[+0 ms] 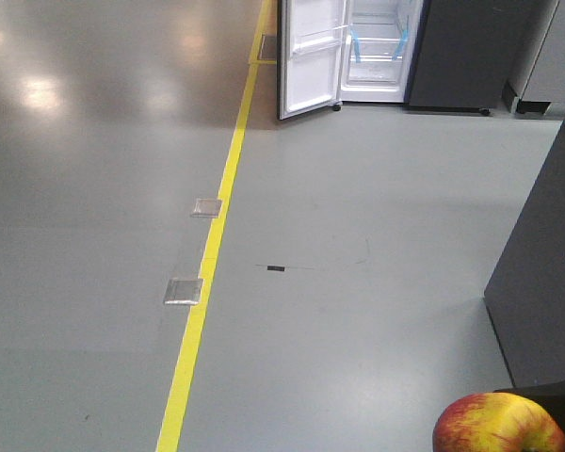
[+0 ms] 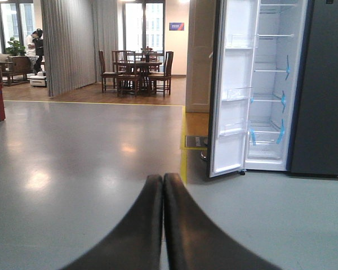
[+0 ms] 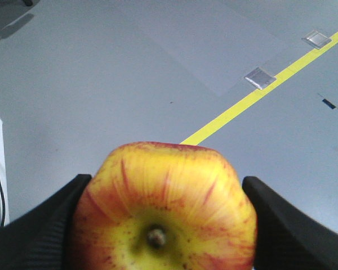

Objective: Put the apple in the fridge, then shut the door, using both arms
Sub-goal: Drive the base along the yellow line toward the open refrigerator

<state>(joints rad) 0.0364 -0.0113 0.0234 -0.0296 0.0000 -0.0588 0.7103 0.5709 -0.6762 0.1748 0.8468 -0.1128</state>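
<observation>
Nearest to us, at the bottom of the right wrist view, our right gripper (image 3: 164,188) is clamped on the apple (image 3: 163,208), one finger pressed to each side, stem end facing the camera. In the front view the apple sits in the lower right corner, well apart from the fridge (image 1: 381,47). Our left gripper (image 2: 162,179), bottom centre of its view, has its fingers pressed together with nothing between them. Farther out, a yellow line (image 1: 212,254) runs up the grey floor past two metal plates (image 1: 183,291). At the top, the fridge stands with its door (image 1: 311,56) swung open, white inner face showing.
</observation>
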